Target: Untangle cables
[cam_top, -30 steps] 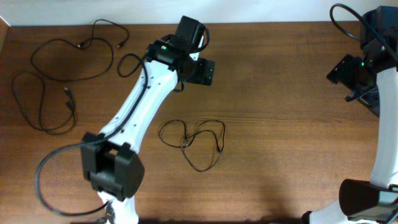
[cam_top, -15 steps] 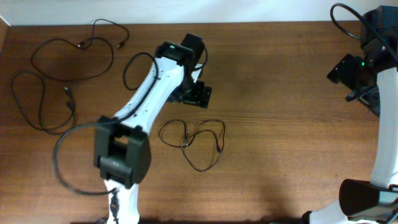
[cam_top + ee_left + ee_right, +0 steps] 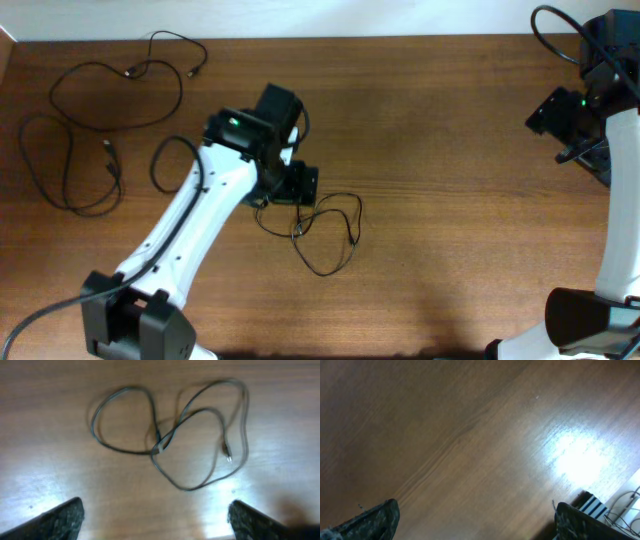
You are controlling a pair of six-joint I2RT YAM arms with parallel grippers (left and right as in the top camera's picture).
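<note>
Overhead, left arm [image 3: 190, 222] swung down toward tangled cables [image 3: 298, 230], right arm [image 3: 612, 250] unmoved, both jaws apart

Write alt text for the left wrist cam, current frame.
A thin black cable lies in loose, crossing loops on a wooden table, with one small plug end showing inside the right-hand loop. The left gripper hovers above it, open and holding nothing. Its two dark fingertips sit at the bottom corners of the frame.

A brown wooden table [image 3: 450, 200] with glare.
</note>
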